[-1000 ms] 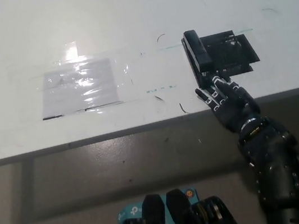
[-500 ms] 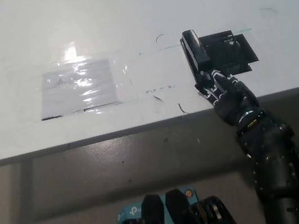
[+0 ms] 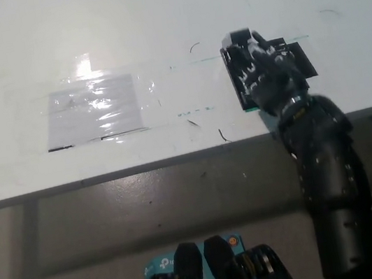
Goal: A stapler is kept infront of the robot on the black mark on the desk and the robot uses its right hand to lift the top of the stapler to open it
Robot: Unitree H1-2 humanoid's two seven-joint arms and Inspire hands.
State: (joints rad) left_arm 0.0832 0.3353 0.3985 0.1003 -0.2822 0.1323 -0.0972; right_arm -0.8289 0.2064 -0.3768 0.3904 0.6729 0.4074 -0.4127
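From the head view we see a smooth white desk (image 3: 152,17) with a matte sheen, its near edge running across the picture just below the middle. Left of centre lies a glossy, wrinkled sheet of clear tape (image 3: 93,112) over a grey rectangle, catching a bright glare. To the right sits the black mark (image 3: 305,64), a flat dark square close to the desk's near edge. The stapler (image 3: 236,46), a long black bar-shaped thing, lies along the left side of that mark, its far end pointing away from us.

The black right hand (image 3: 268,77) lies over the stapler, covering most of its length; only the far end and the left flank show. Its segmented fingers (image 3: 253,65) with pale markings lift the top of the stapler and touch it. We cannot tell whether they have closed around the top. The dark, studded forearm (image 3: 330,180) rises from the bottom right and crosses the desk edge.

Left of the stapler the desk is bare apart from a few thin pen marks, giving wide room; on the right the mark ends near the desk's near edge.

Compared with half a second earlier, the hand has moved forward: then its fingertips were at the near end of the stapler, now they reach almost to the far end. The stapler lies in much the same place on the mark. The left hand is out of view.
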